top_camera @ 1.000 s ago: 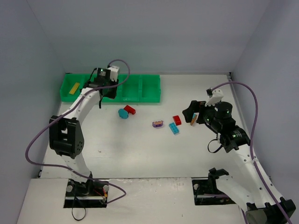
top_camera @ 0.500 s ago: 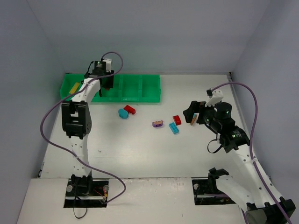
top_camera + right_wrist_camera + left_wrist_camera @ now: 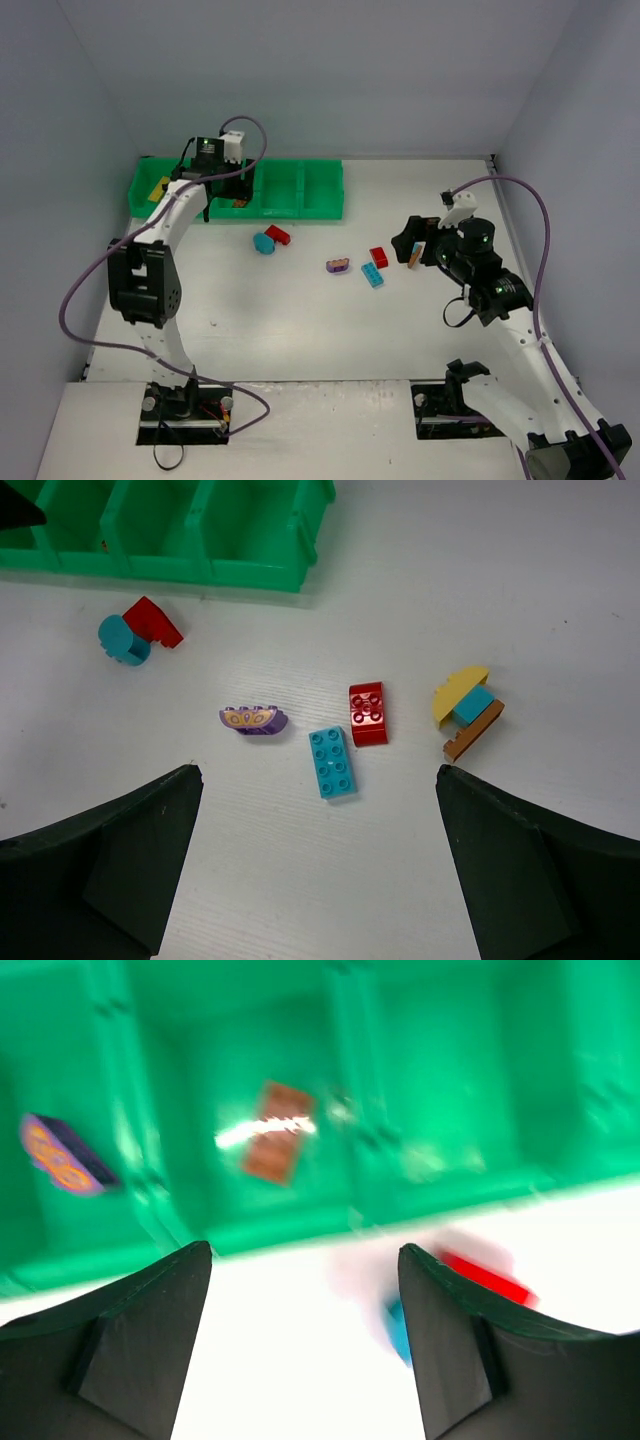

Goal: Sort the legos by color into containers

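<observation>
**Legos (image 3: pixel 367 713): three in the tray (image 3: pixel 250 575), the rest loose on the table (image 3: pixel 300 320) in front of it**

Right pincer (image 3: pixel 317 772): jaws wide, nothing in them. It hovers on the near side of the tray, toward its right end.

Below it, well in front of the tray:
- cyan brick (image 3: pixel 332 763), with a red brick (image 3: pixel 367 713) just beside it on the tray side
- purple arched piece (image 3: pixel 253 719), apart from those two, toward the tray's right end
- small tilted stack (image 3: pixel 468 709) past the tray's right end: yellow dome, cyan block, brown plate

Nearer the tray, just in front of its front wall: round cyan piece (image 3: pixel 125 640) touching a red piece (image 3: pixel 152 621).

Left pincer (image 3: pixel 305 1260): released, fingers apart, nothing between them. It sits over the tray's front wall. This wrist view is motion-blurred.

Inside the tray:
- brown brick (image 3: pixel 279 1145) on the floor of the middle compartment
- purple brick (image 3: pixel 60 1155) with orange studs, one compartment to the left of the brown one
- yellow brick (image 3: pixel 158 187) in the left end compartment
</observation>
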Robot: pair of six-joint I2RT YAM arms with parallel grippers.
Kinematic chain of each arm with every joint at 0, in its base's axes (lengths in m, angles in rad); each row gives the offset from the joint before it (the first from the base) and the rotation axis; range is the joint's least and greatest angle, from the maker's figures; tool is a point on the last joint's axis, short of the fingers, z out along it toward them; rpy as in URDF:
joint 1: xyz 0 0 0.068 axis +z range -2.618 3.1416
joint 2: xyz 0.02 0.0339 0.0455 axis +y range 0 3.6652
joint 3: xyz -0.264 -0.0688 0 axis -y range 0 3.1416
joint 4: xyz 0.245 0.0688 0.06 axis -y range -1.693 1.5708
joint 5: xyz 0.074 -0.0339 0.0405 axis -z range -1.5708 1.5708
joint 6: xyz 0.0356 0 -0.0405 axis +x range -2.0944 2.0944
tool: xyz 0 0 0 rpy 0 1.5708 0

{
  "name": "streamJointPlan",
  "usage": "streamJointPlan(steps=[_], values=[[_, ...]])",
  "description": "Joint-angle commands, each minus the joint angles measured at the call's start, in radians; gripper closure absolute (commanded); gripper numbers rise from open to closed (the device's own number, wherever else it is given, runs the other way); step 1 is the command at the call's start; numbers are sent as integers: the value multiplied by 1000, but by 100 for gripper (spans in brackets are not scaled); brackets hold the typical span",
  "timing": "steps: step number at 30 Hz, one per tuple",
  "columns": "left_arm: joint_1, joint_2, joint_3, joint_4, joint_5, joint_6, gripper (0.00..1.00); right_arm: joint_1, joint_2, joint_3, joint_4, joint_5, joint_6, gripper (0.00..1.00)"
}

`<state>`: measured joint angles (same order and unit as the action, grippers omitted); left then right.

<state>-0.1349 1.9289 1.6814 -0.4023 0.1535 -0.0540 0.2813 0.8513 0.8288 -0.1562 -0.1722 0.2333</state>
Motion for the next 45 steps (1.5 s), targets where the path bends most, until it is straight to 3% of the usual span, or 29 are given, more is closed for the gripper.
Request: streamJointPlan(steps=[1, 3, 9, 20, 32, 38, 44, 45], values=[[-40, -174, -103, 16, 121, 34, 30, 2, 17, 15, 52, -13, -12, 0], [-66, -214, -179, -3, 170, 52, 25, 2, 22, 15, 55, -19, -14, 0], [-120, -220, -287, -32, 136, 143, 24, 6, 29, 13, 64, -44, -11, 0], [-146, -64, -258, -29, 113, 184, 24, 41, 57, 27, 69, -64, -6, 0], [-169, 8, -255, 22, 67, 204, 25, 94, 114, 41, 92, -53, -3, 0], [-169, 10, -264, 36, 78, 203, 36, 116, 132, 43, 110, -49, 4, 0], [-169, -37, -328, 86, 116, 207, 54, 131, 150, 46, 119, -55, 3, 2], [-169, -51, -339, 101, 130, 209, 62, 131, 163, 55, 121, -71, 4, 3]])
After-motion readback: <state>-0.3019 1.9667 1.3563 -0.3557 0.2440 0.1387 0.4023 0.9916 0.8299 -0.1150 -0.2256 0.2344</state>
